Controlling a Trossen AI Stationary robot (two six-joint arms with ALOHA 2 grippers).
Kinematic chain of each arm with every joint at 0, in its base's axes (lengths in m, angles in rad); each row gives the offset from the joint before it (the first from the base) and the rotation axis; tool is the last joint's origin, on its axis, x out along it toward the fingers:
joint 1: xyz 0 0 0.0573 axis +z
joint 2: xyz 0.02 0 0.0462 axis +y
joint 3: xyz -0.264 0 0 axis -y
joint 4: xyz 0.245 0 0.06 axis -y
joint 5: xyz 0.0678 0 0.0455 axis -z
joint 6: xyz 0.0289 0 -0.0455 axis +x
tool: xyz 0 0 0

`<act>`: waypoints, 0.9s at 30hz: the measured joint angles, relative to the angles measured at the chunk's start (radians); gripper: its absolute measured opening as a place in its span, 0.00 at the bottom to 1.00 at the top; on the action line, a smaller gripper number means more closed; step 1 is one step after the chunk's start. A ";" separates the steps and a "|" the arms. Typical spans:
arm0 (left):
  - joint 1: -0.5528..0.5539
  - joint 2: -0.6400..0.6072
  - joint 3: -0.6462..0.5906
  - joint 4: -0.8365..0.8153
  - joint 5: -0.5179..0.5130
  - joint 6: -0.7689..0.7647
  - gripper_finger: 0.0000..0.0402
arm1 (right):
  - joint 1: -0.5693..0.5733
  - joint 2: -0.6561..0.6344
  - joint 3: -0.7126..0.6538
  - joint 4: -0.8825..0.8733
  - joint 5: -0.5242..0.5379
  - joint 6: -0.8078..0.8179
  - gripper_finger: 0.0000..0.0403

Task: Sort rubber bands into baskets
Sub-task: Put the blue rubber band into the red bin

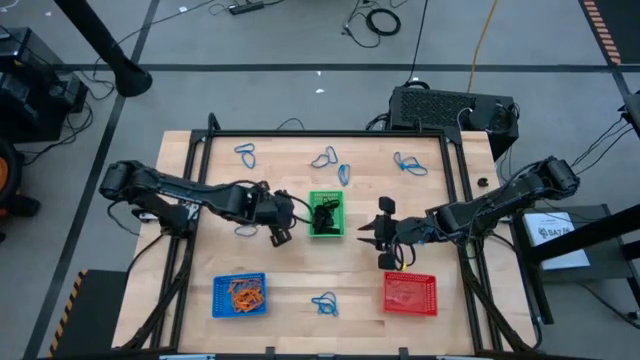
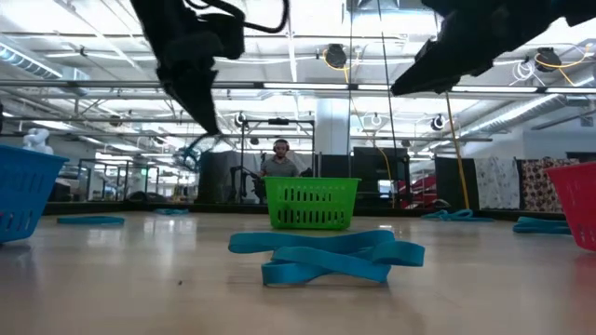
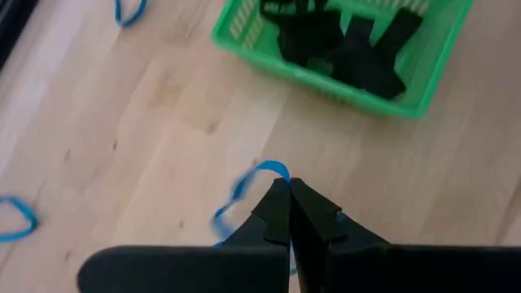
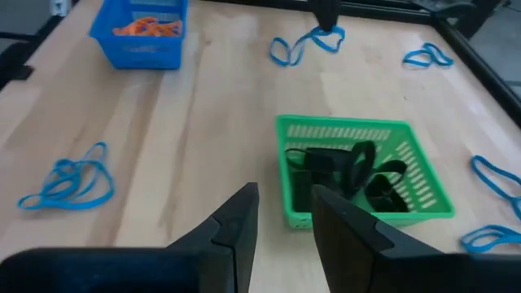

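Three baskets sit on the tabletop (image 1: 300, 270), and the sort is well under way. Green basket (image 1: 326, 214) in the middle of the high view holds the black bands (image 1: 327, 212), blue basket (image 1: 239, 295) at lower left holds the orange bands (image 1: 243, 292), and red basket (image 1: 410, 293) at lower right looks empty as far as I can make out.

Blue bands are what's left, and they're scattered: four clumps along the upper part of the tabletop (image 1: 246, 153) (image 1: 330, 162) (image 1: 408, 164), one at the bottom centre between the blue and red baskets (image 1: 324, 303), and one at middle left (image 1: 246, 230). By my reckoning black and orange are finished and blue has hardly begun.

Left tool (image 3: 288, 189) hangs just left of the green basket, fingers pressed together on a blue band (image 3: 259, 175) that loops out from the tips, so one blue is in hand. I'd guess it's bound for the red basket, the only one without a colour.

Right tool (image 4: 281, 203) hovers to the right of the green basket, above the red one, fingers spread with nothing between them.

Writing: a white label at the right edge of the high view carries print, too small to read. No brand legible on the baskets.
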 joint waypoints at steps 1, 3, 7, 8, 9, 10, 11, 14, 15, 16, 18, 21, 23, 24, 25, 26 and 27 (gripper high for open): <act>-0.005 -0.005 0.000 -0.026 -0.001 -0.025 0.00 | 0.008 0.000 0.000 -0.002 0.000 0.001 0.27; -0.010 -0.007 0.000 -0.078 0.000 -0.078 0.00 | 0.023 0.000 0.000 -0.002 0.000 0.003 0.27; -0.009 0.011 -0.001 -0.247 -0.001 -0.163 0.00 | 0.038 0.000 0.000 -0.005 0.000 0.033 0.27; -0.009 0.016 -0.001 -0.279 -0.017 -0.183 0.00 | 0.041 0.000 0.000 -0.006 0.000 0.037 0.27; -0.009 0.019 -0.003 -0.306 -0.034 -0.200 0.00 | 0.043 0.000 0.000 -0.006 0.000 0.041 0.27; -0.009 0.019 -0.004 -0.313 -0.048 -0.205 0.00 | 0.043 0.000 0.000 -0.006 0.000 0.047 0.27; -0.009 0.018 -0.004 -0.290 -0.056 -0.205 0.00 | 0.043 0.000 0.000 -0.008 0.000 0.053 0.27; -0.021 0.018 -0.003 -0.139 -0.047 -0.129 0.00 | 0.044 0.000 0.000 -0.019 0.000 0.058 0.27; -0.028 0.017 -0.003 -0.071 -0.028 -0.087 0.00 | 0.044 0.000 0.000 -0.020 0.000 0.057 0.27; -0.036 0.016 -0.003 0.014 -0.001 -0.047 0.00 | 0.044 -0.004 0.000 -0.026 0.000 0.051 0.27; -0.055 0.017 -0.003 0.182 0.054 0.030 0.00 | 0.044 -0.023 0.000 -0.040 0.004 0.020 0.27; -0.090 0.037 -0.002 0.452 0.119 0.129 0.00 | 0.059 -0.085 0.000 -0.062 0.105 0.011 0.27; -0.118 0.064 -0.002 0.608 0.146 0.192 0.00 | 0.087 -0.125 0.001 -0.101 0.223 0.040 0.27; -0.132 0.085 -0.002 0.696 0.157 0.218 0.00 | 0.107 -0.141 0.001 -0.128 0.276 0.056 0.27; -0.144 0.109 -0.001 0.777 0.162 0.245 0.00 | 0.129 -0.157 0.000 -0.159 0.322 0.074 0.27; -0.154 0.137 -0.001 0.842 0.170 0.272 0.00 | 0.150 -0.171 0.000 -0.183 0.365 0.097 0.27; -0.161 0.167 -0.001 0.903 0.171 0.297 0.00 | 0.170 -0.184 0.000 -0.200 0.399 0.117 0.27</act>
